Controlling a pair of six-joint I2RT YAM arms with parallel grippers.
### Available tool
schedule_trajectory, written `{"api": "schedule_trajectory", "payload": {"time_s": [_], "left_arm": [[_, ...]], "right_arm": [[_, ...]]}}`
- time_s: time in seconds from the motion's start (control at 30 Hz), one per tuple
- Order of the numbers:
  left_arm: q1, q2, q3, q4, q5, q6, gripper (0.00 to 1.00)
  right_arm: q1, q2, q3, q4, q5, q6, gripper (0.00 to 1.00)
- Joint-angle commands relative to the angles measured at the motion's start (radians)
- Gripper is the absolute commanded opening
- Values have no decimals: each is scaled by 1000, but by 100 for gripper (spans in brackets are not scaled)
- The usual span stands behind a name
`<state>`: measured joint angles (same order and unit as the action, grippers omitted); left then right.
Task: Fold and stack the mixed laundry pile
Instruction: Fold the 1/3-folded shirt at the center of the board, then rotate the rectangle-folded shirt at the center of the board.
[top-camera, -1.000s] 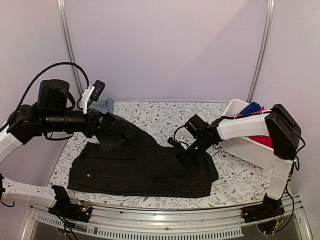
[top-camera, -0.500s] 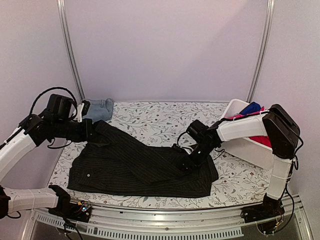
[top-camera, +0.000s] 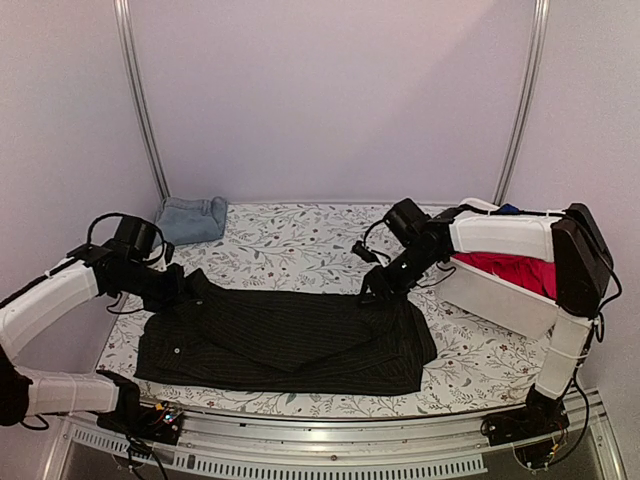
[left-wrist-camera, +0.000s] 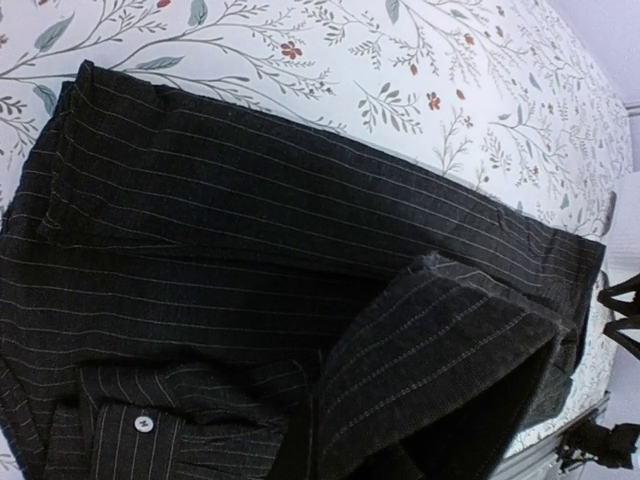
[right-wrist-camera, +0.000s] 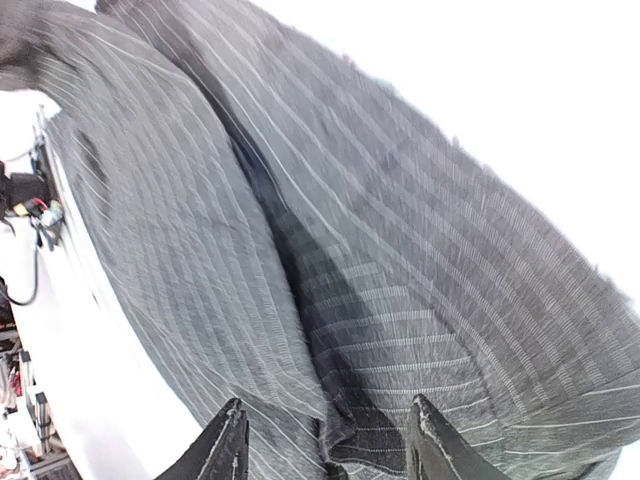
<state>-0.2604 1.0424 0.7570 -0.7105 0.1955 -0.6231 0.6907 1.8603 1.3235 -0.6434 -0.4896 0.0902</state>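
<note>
The left arm and right arm wear smooth white shells between bulky black joint housings; thin black cables loop at each wrist.

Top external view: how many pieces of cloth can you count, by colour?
black pinstriped shirt: 1
light blue denim piece: 1
red-pink cloth, in the white bin: 1
royal blue cloth, only a sliver showing: 1
Total: 4

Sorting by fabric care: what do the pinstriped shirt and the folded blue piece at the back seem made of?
The pinstriped shirt: thin matte woven cloth, maybe a cotton blend; soft folds, fine pale stripes. The folded blue piece: likely denim; faded light blue, thick-looking.
</note>
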Motion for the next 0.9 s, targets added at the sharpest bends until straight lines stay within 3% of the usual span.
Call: {"api": "schedule_trajectory", "payload": {"time_s": [0.0, 0.13, 0.33, 0.43, 0.63, 0.77, 0.87], "left_arm": [[44, 90, -15, 55, -7, -23, 0], [100, 153, -18, 59, -33, -39, 11], [225, 150, 18, 31, -75, -26, 36], [235, 130, 68, 51, -8, 53, 44], [87, 190, 144, 93, 121, 133, 53], [-41, 284, 206, 152, 115, 108, 54], [-76, 348, 187, 212, 161, 49, 54]], "right_arm": [[-2, -43, 76, -41, 11, 6, 53], [-2, -52, 93, -58, 3, 11, 53], [1, -116, 52, -59, -28, 47, 53], [6, -149, 20, -64, -39, 62, 53], [78, -190, -55, -46, -67, 104, 52], [145, -140, -73, -37, -49, 127, 51], [178, -66, -64, -49, -31, 134, 49]]}}
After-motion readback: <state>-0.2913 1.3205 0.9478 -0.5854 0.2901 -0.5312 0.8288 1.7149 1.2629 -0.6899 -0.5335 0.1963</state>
